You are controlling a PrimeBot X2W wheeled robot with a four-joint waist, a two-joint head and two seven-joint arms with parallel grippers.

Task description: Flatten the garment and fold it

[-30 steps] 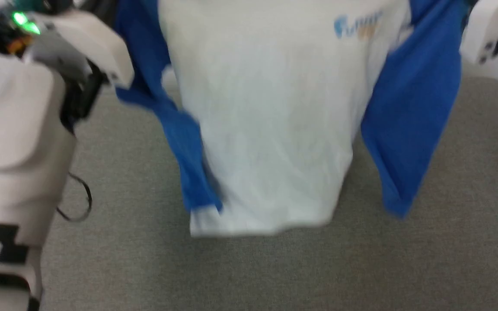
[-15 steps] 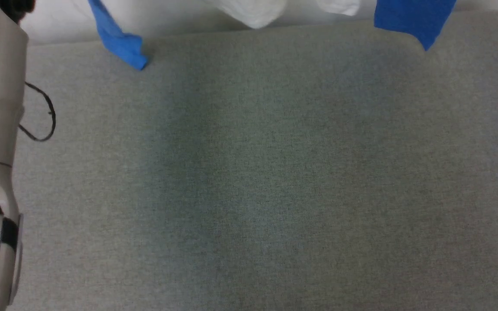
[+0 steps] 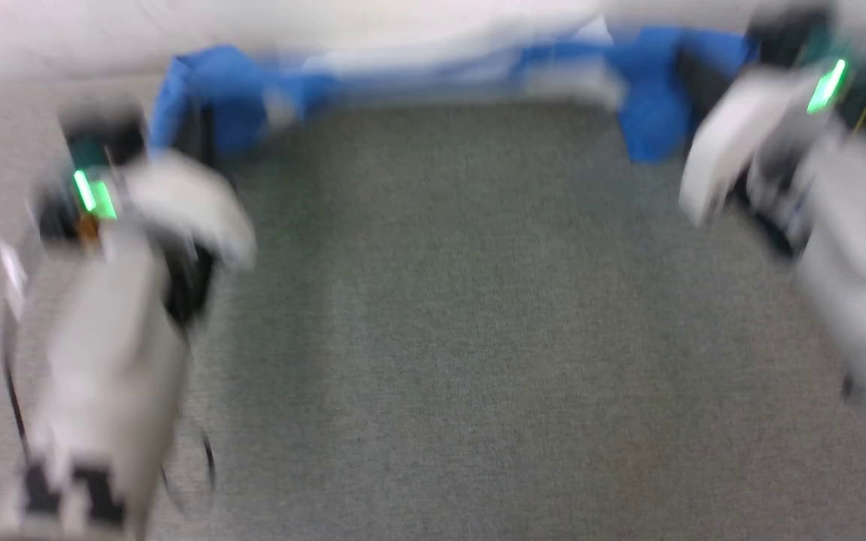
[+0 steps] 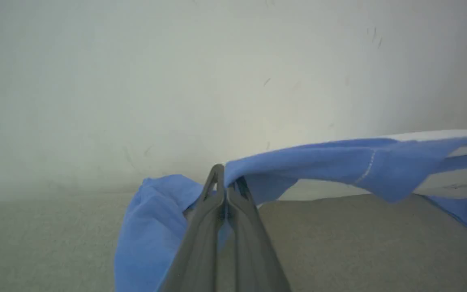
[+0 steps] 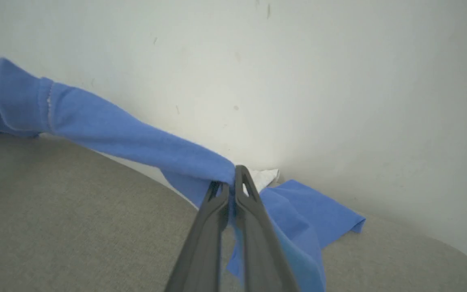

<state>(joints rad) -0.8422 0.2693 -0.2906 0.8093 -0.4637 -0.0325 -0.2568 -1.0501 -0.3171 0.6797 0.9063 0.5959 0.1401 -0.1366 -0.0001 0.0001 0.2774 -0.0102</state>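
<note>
Garment (image 3: pixel 207 113) (image 4: pixel 330 162) (image 5: pixel 128 138): hangs as a blue band across the top of the head view, pulled out between the two grippers, above the far edge of a grey cloth surface (image 3: pixel 463 338). Blurs badly there, with pale cloth mixed in along the middle of the band. Runs in the left wrist view from centre to the right edge, where strips of white show between the blue. Carries a thin white stitch line (image 4: pixel 367 168) across the blue. Droops at lower left as a loose blue fold (image 4: pixel 152 227) down towards the grey surface. Climbs in the right wrist view from centre to the upper left, with a blue flap (image 5: pixel 318 219) lying on the grey at lower right and a scrap of white (image 5: pixel 266 175) just behind the fingertips.

Left gripper (image 4: pixel 223 180): pinches blue cloth, fingers pressed together at the tips.

Right gripper (image 5: pixel 233 178): likewise clamped on a bunched blue edge, fingers together.

Around, in the head view: pale left forearm (image 3: pixel 110 361) at lower left, with a green light (image 3: pixel 91 195) and black-and-white blocks (image 3: pixel 65 488); pale right forearm (image 3: pixel 854 300) at right, with a green light (image 3: pixel 824 86). Behind, in both wrist views: plain white wall (image 4: pixel 176 81) with a few small dark marks.
</note>
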